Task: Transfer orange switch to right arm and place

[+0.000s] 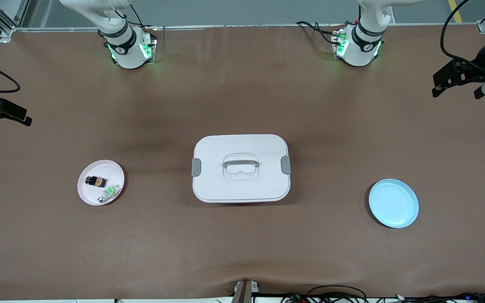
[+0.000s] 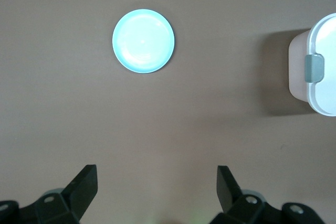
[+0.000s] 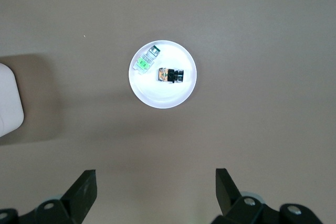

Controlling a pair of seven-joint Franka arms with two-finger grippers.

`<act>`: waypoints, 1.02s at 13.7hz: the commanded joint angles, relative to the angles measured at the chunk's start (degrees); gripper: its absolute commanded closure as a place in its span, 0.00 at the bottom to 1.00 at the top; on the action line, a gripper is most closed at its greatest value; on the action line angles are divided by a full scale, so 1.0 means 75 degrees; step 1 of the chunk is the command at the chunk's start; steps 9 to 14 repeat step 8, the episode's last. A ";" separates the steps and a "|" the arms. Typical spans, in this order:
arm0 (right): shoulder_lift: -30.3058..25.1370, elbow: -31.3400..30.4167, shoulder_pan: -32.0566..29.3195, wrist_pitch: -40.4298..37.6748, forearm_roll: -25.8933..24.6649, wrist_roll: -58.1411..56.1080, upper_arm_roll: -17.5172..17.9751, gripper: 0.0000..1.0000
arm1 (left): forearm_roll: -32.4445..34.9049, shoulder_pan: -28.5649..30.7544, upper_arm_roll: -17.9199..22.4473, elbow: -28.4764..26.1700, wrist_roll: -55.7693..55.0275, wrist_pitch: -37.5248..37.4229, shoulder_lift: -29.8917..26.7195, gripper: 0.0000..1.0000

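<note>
Orange switch (image 1: 96, 181), small blocky black part w/ orange face, lies on round pale pink plate (image 1: 86, 195) toward right arm's end of table (image 1: 242, 84), just beside a green-and-clear part (image 1: 110, 192) nearer the front camera. Matte brown table cover, slightly rippled. Mid-table: rounded-rectangle white box (image 1: 209, 189), smooth lid w/ grey clips + recessed handle. Glossy light-blue round plate (image 1: 394, 203) toward left arm's end. Left pincer (image 2: 157, 190) released, up over bare table; right pincer (image 3: 156, 190) released too, likewise.

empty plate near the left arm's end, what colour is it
Light blue plate, clearest in the front view.
</note>
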 commanded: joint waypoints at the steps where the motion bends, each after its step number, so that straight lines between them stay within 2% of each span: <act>1: -0.0178 -0.0191 0.0060 0.0128 0.0083 0.0037 -0.0066 0.00 | -0.0012 0.0060 -0.0061 0.0019 0.0031 -0.0152 -0.0109 0.00; 14: -0.0213 -0.0179 0.0177 0.0163 0.0094 0.0037 -0.0008 0.00 | 0.0023 0.0084 -0.0014 0.0125 0.0031 -0.0152 -0.0050 0.00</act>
